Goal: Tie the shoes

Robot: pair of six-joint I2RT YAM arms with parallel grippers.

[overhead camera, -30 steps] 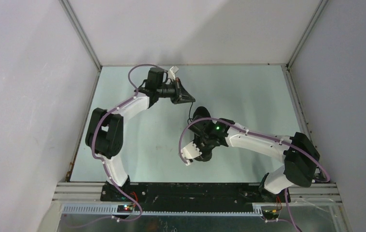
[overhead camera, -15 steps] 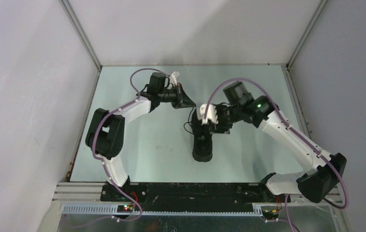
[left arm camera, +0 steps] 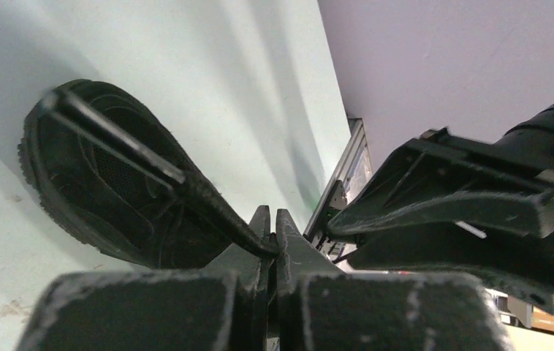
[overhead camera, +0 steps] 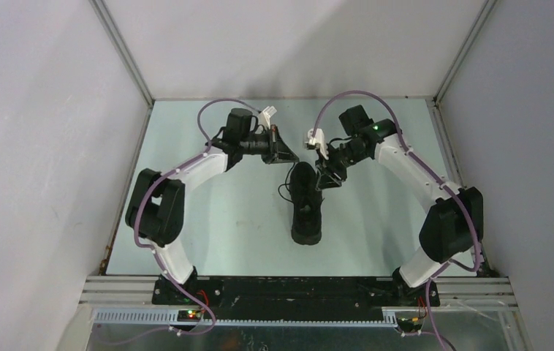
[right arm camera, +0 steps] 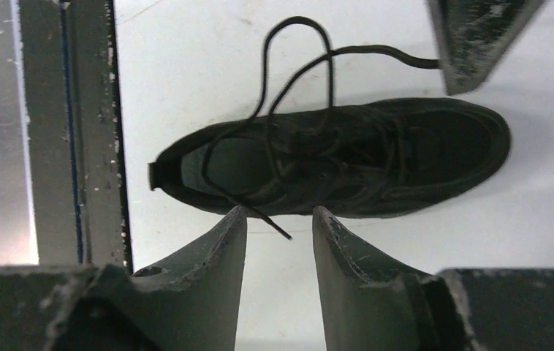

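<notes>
The black sneaker (overhead camera: pixel 308 210) lies mid-table, heel toward the arm bases. My left gripper (overhead camera: pixel 291 156) is just beyond its toe, shut on a thin black lace (left arm camera: pixel 219 212) that runs slack from the shoe (left arm camera: pixel 106 183) into the closed jaws (left arm camera: pixel 270 245). My right gripper (overhead camera: pixel 327 180) is open at the shoe's right side near the toe. In the right wrist view the shoe (right arm camera: pixel 347 168) lies across the frame. A loose lace end (right arm camera: pixel 274 225) pokes between my open fingertips (right arm camera: pixel 278 219), untouched. The left gripper's tip (right arm camera: pixel 479 44) holds the other lace (right arm camera: pixel 376 51).
Grey enclosure walls surround the pale green table (overhead camera: pixel 223 212) on three sides. A metal frame rail (right arm camera: pixel 69 131) runs along the table edge beyond the shoe's heel. The right gripper's body (left arm camera: pixel 464 212) sits close to the left gripper's right side.
The right arm moved along the shoe toward its far end, then brought its open gripper in beside the toe. The left gripper has held the lace and shifted slightly toward the arm bases.
</notes>
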